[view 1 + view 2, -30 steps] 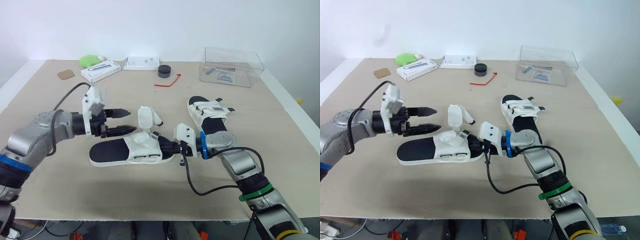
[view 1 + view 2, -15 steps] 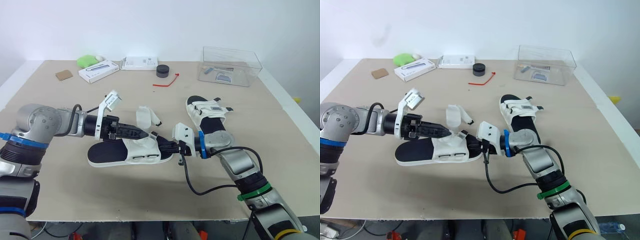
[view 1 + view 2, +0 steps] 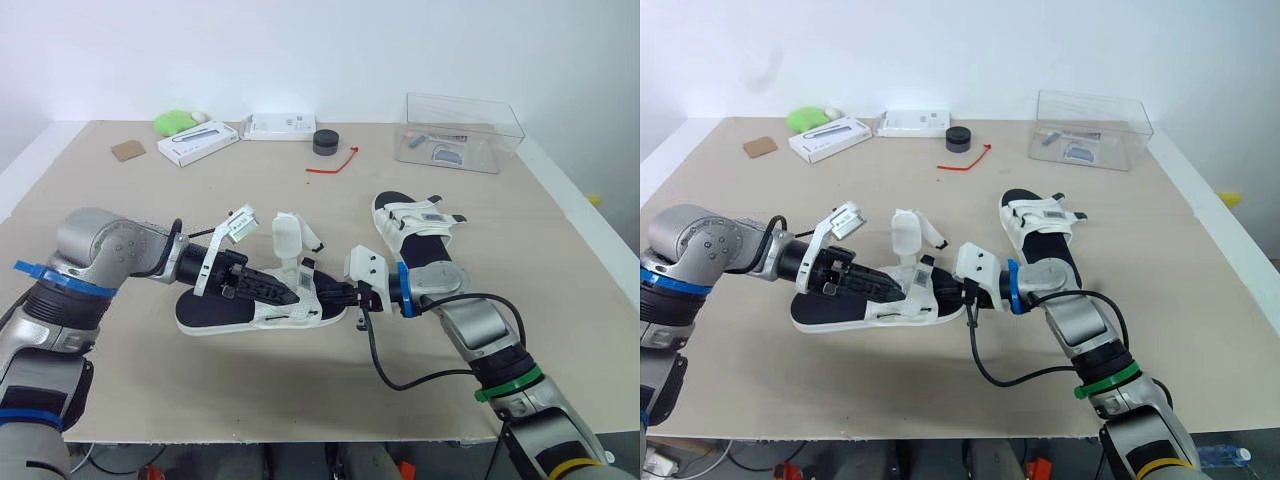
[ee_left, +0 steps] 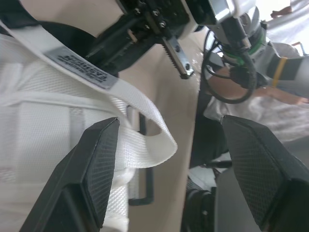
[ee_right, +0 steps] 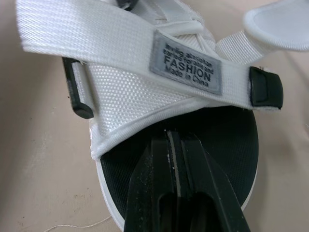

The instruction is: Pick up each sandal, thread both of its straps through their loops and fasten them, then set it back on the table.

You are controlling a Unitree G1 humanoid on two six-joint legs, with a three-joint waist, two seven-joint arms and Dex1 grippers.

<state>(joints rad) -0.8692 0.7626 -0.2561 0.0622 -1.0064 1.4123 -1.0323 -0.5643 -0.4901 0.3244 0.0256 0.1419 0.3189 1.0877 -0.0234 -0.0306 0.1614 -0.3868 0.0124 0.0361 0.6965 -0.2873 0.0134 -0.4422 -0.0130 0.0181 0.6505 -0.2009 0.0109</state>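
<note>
second sandal (image 3: pixel 420 215) just beyond right hand (image 3: pixel 332 293)

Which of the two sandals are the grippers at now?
The nearer sandal, lying crosswise: the left gripper and the right gripper meet at its straps. The farther sandal lies apart from both.

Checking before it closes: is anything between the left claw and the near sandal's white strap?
Nothing visible: the open left claw has the near sandal's white strap between its fingers. The shut right claw is opposite.

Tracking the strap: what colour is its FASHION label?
The label is grey with dark lettering, on a white strap; clearest in the right wrist view.
</note>
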